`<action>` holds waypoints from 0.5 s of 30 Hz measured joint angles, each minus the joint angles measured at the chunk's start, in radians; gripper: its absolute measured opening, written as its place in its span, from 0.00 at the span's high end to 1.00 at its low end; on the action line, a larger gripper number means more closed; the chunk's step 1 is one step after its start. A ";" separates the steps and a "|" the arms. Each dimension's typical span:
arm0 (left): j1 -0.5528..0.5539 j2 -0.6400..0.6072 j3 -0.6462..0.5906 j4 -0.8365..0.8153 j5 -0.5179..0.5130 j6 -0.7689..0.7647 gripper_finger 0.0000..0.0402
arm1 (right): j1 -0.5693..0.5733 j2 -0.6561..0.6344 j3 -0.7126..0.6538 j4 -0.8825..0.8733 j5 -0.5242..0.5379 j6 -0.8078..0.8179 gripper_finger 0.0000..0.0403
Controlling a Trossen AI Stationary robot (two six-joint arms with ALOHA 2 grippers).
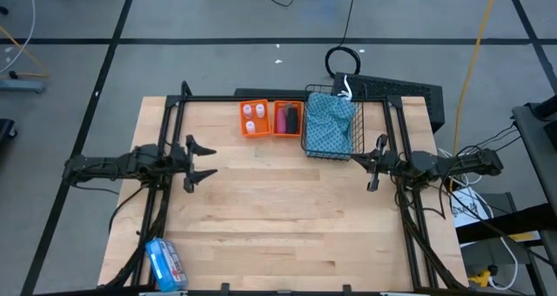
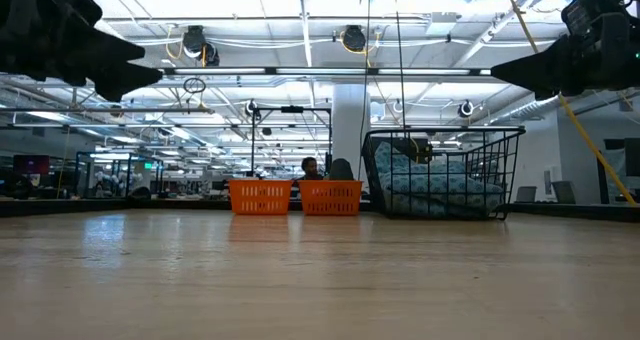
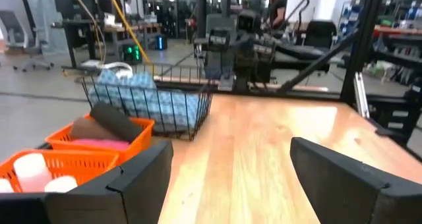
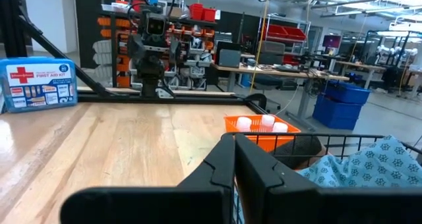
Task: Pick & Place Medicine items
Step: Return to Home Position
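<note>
From above, the left end effector [image 1: 214, 161] hangs over the left side of the worktop [image 1: 287, 218] with its two fingers spread wide and nothing between them. The right end effector [image 1: 367, 162] hangs over the right side, just in front of the black wire basket [image 1: 310, 137]. At the far edge, the left orange basket [image 1: 243, 120] holds the white bottles [image 1: 253, 118]. Touching it, the right orange basket [image 1: 277, 132] holds the pink tube [image 1: 283, 120] beside a dark shape that is probably the brown piece and black bar together. The blue patterned cloth [image 1: 331, 122] fills the wire basket, and the blue and white packet [image 1: 164, 263] lies at the near left corner. At worktop level, both arms show as dark shapes high at the upper corners, well above the wood, and the two orange baskets and the wire basket stand in a row at the far edge. The left wrist view shows its own fingers [image 3: 142, 178] far apart. Beyond them the brown piece [image 3: 87, 127] and black bar [image 3: 117, 121] rest on the pink tube, with the white bottles in the nearer basket. The right wrist view shows its own fingers [image 4: 227, 165] pressed together and gripping nothing. The bottles, the cloth and the far-off packet lie beyond them.
</note>
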 joint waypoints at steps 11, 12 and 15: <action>0.000 0.032 0.000 -0.006 -0.003 0.214 0.23 | 0.000 0.000 0.000 0.001 0.000 0.006 0.99; 0.000 0.032 0.000 -0.006 -0.003 0.215 0.23 | 0.000 0.000 0.000 0.001 0.000 0.006 0.99; 0.000 0.032 0.000 -0.006 -0.003 0.205 0.23 | 0.000 0.000 -0.001 0.001 0.000 0.006 0.99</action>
